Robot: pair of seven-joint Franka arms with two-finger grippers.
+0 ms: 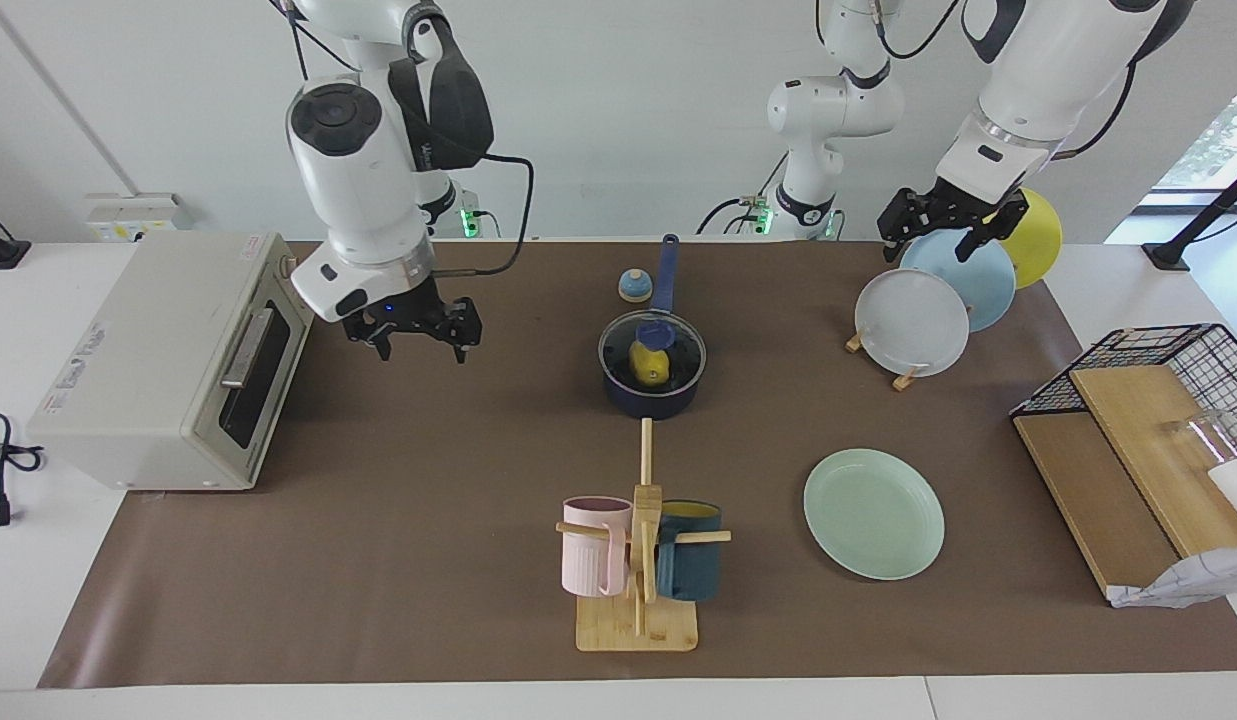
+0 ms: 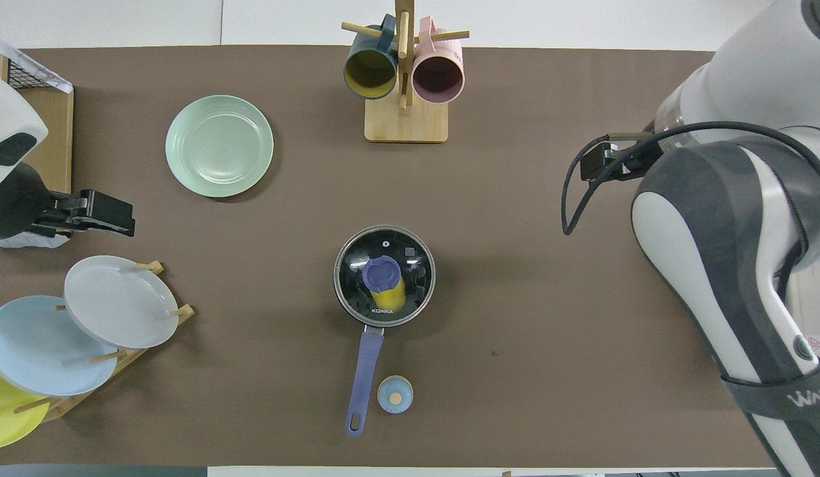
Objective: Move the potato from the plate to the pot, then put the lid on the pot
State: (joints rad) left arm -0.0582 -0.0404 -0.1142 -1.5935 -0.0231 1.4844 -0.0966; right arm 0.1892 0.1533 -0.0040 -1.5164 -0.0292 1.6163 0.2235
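The dark blue pot [image 1: 651, 398] stands mid-table with its long handle [image 1: 665, 272] pointing toward the robots. The glass lid [image 1: 678, 345] with its blue knob [image 1: 655, 332] sits on the pot. The yellow potato [image 1: 646, 367] shows through the glass, inside the pot. The overhead view shows the same pot [image 2: 364, 361], lid [image 2: 413, 265] and potato [image 2: 393, 298]. The mint-green plate [image 1: 873, 513] lies bare, farther from the robots, toward the left arm's end; it also shows in the overhead view [image 2: 219, 146]. My right gripper [image 1: 423, 350] hangs open and empty in front of the toaster oven. My left gripper [image 1: 933, 250] is open and empty over the plate rack.
A toaster oven [image 1: 168, 370] stands at the right arm's end. A mug rack [image 1: 638, 560] stands farther out than the pot. A small bell [image 1: 634, 285] sits beside the pot handle. A rack of upright plates [image 1: 913, 320] and a wire basket with wooden boards [image 1: 1138, 430] fill the left arm's end.
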